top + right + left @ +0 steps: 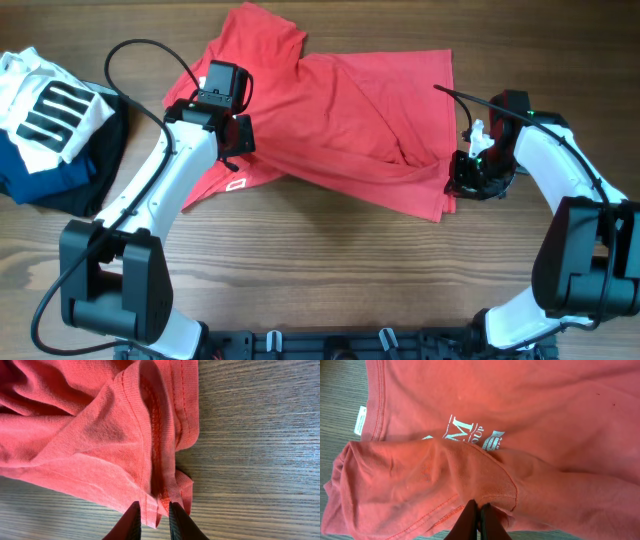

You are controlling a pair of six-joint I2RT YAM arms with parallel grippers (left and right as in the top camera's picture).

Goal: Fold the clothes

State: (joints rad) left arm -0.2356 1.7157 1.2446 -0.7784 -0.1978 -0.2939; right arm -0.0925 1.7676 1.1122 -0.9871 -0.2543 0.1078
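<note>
Two grippers are at the shirt (350, 110). The left gripper (480, 519) is pressed together, pinching a fold below the lettering (470, 432). The right gripper (152, 521) is slightly spread and straddles the hem corner. The right should close on the hem corner next, while the left carries its fold flat. The shirt lies red and rumpled mid-table (320, 270).
</note>
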